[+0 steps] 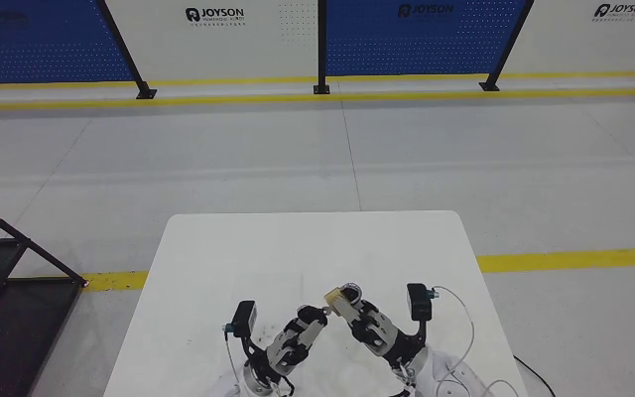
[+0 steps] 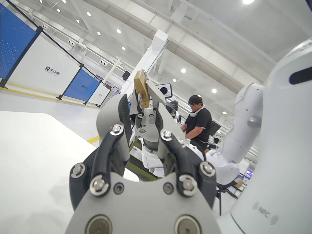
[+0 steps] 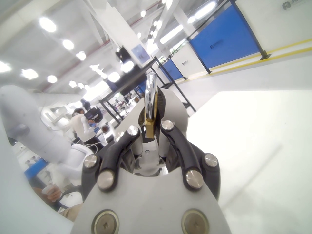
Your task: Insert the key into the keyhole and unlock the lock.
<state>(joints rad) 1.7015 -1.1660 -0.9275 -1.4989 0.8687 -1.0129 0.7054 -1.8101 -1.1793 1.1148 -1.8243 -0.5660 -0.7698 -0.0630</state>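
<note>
Right gripper [image 3: 153, 102] clamped on lock [image 3: 149, 125], shackle pointing sideways across gripper axis. Lock straight ahead of left gripper [image 1: 314, 318], very near. I cannot tell whether left gripper holds key.

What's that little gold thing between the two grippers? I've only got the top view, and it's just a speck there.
Observer: A brass padlock. The right gripper is shut on it, brass body at the fingertips, silver shackle pointing sideways.
Operator: And the other arm?
Observer: The left gripper is open, its fingers apart. The padlock shows through the gap just ahead; I cannot tell whether they touch it.
Operator: Is it off the table?
Observer: Yes, held in the air, clear of the table.
</note>
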